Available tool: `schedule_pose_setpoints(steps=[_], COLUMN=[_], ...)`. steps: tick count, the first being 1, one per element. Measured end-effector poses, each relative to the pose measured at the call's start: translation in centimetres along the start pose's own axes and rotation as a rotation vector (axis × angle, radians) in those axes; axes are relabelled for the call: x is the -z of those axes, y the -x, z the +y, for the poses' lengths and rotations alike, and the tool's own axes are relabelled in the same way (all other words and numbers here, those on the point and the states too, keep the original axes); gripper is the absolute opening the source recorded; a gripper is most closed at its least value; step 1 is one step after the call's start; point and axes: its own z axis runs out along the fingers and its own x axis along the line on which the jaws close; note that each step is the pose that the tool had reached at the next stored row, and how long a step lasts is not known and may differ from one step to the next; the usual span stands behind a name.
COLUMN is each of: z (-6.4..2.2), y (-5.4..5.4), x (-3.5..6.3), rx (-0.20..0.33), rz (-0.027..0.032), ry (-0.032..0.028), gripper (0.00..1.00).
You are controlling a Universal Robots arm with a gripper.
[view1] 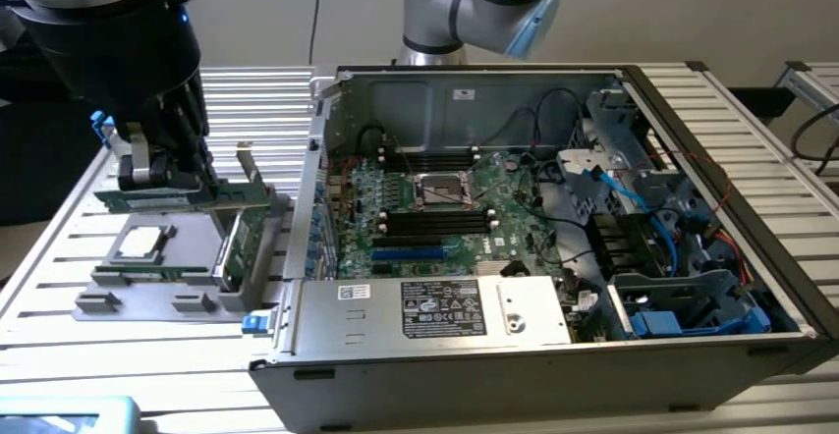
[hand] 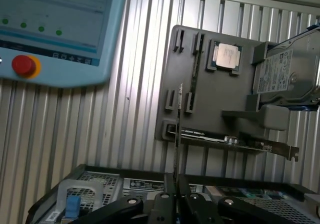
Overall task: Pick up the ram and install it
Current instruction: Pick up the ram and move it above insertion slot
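Observation:
My gripper [view1: 144, 181] hangs above the grey parts tray [view1: 98, 301] at the exterior view's left. It is shut on the ram [view1: 155, 198], a long thin green stick held level, lifted off the tray. In the wrist view the ram [hand: 177, 134] shows edge-on as a thin dark line running out from between the black fingertips [hand: 165, 204], over the tray [hand: 210, 104]. The open computer case [view1: 734, 208] stands to the exterior view's right of the gripper. Its motherboard [view1: 505, 184] has black memory slots [view1: 433, 223], which lie apart from the ram.
On the tray sit a processor [hand: 226, 56], a silver hard drive [hand: 287, 74] and a green expansion card with metal bracket [hand: 235, 141]. Another narrow green strip [view1: 151, 275] lies along the tray. A teach pendant with a red button [hand: 24, 65] rests nearby. The case wall [view1: 305, 208] stands between tray and motherboard.

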Motion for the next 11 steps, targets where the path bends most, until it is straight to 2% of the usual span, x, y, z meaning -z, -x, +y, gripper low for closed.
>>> schedule_pose_setpoints(steps=[7,11], z=[-2.14,-3.12], y=[-0.2,-0.3], x=[0.06,0.11], rx=[0.000,0.001], rz=[0.0002,0.0007], ry=[-0.0019,-0.0071], gripper=[0.14,0.14])
